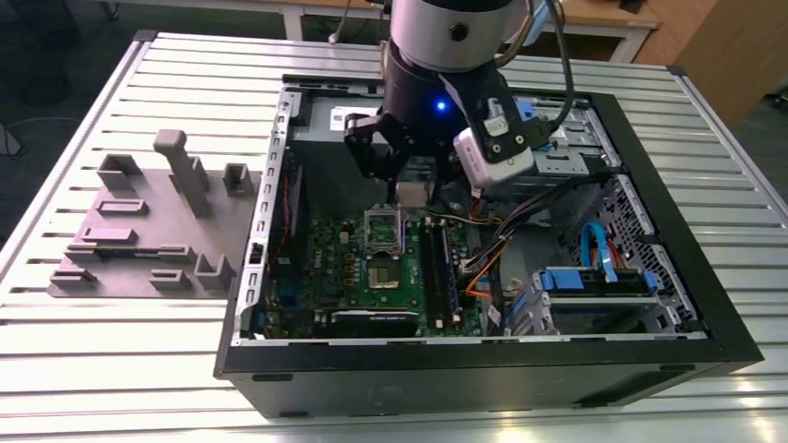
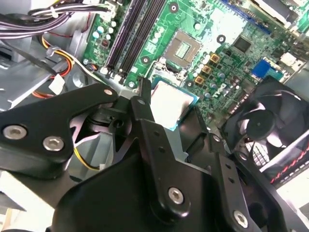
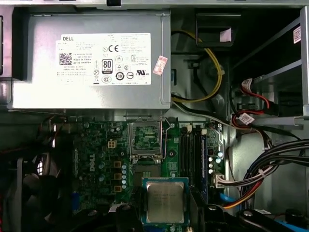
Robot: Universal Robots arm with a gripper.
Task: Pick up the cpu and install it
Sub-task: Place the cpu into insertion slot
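The cpu (image 3: 165, 201), a flat square chip with a shiny silver top and pale edge, is held between my gripper's (image 3: 165, 215) black fingers (image 2: 144, 104). In the second wrist view the cpu (image 2: 169, 102) hangs level above the green motherboard (image 2: 227, 29), short of the open socket (image 2: 182, 47). In the first wrist view the socket (image 3: 146, 140) lies just beyond the chip, its metal frame swung open beyond it. In the exterior view my gripper (image 1: 412, 189) is inside the open computer case, a little above the socket (image 1: 384, 242), with the pale cpu (image 1: 412, 193) at its tip.
A grey-mauve tray (image 1: 136, 231) with upright blocks sits on the slatted table at the exterior view's left. Inside the case are the power supply (image 3: 91, 63), memory slots (image 3: 193, 150), a black fan (image 2: 270, 121), bundled cables (image 3: 270, 164) and a blue drive bracket (image 1: 591, 281).
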